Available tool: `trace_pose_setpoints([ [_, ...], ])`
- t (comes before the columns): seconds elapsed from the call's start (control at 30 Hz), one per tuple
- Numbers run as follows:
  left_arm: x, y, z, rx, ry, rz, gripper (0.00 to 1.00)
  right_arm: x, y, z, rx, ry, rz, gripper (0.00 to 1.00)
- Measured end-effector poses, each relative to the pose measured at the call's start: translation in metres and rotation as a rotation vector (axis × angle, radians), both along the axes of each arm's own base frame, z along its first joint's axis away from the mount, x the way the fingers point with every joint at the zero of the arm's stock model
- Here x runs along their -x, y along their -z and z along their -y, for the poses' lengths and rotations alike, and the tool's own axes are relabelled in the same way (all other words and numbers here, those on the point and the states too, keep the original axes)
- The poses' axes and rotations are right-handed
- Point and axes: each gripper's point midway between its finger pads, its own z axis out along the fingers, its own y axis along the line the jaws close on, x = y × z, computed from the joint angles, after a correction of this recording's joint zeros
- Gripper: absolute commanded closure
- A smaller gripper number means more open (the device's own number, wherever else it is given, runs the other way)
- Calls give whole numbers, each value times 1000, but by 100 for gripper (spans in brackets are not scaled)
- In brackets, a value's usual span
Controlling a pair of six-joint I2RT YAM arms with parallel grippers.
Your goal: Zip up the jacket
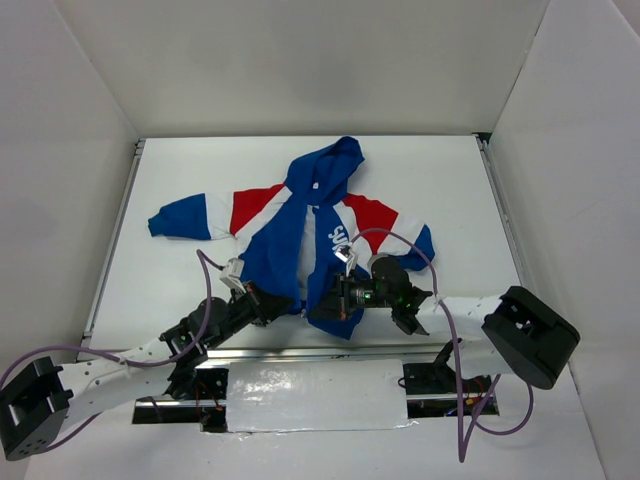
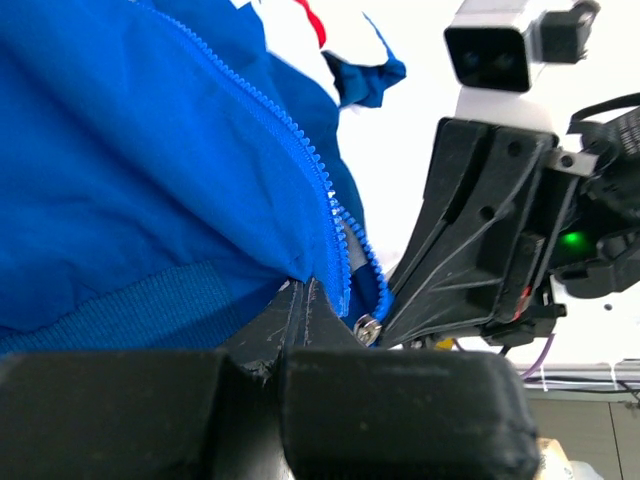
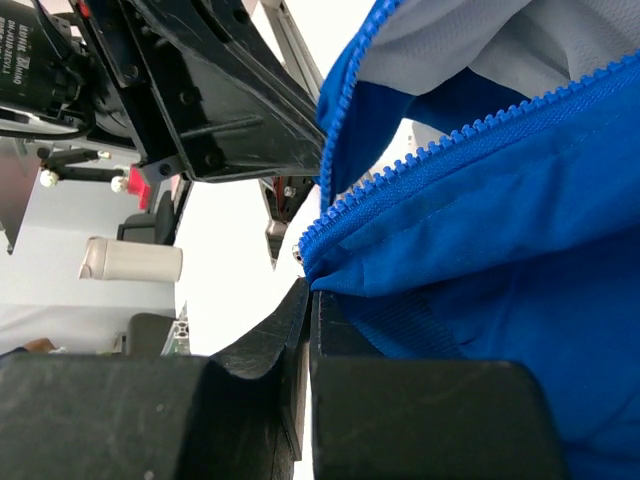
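Observation:
The jacket (image 1: 305, 235) lies flat on the white table (image 1: 180, 170), hood away from me, its front open with the white lining showing. In the top view my left gripper (image 1: 274, 301) and right gripper (image 1: 322, 304) meet at the bottom hem. In the left wrist view the left gripper (image 2: 304, 287) is shut on the hem corner beside the blue zipper teeth (image 2: 300, 160), with a silver zipper part (image 2: 368, 326) next to it. In the right wrist view the right gripper (image 3: 312, 287) is shut on the other panel's hem corner, under its zipper teeth (image 3: 450, 150).
White walls close in the table at the back and both sides. A metal rail (image 1: 300, 351) runs along the near edge between the arm bases, with a white sheet (image 1: 310, 395) below it. Purple cables (image 1: 452, 330) loop off both arms.

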Motion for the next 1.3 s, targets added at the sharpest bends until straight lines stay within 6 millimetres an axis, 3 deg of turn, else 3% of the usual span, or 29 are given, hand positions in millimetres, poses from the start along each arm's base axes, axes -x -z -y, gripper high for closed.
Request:
trace_pose_setpoints([
  [0.17,3,7,-1,-12,8,-13,100,1,5,0,8,-7,-13,100],
  [1.3,5,0,0,10,20,1,100,-1,5,-5,-7,-28,-16,100],
])
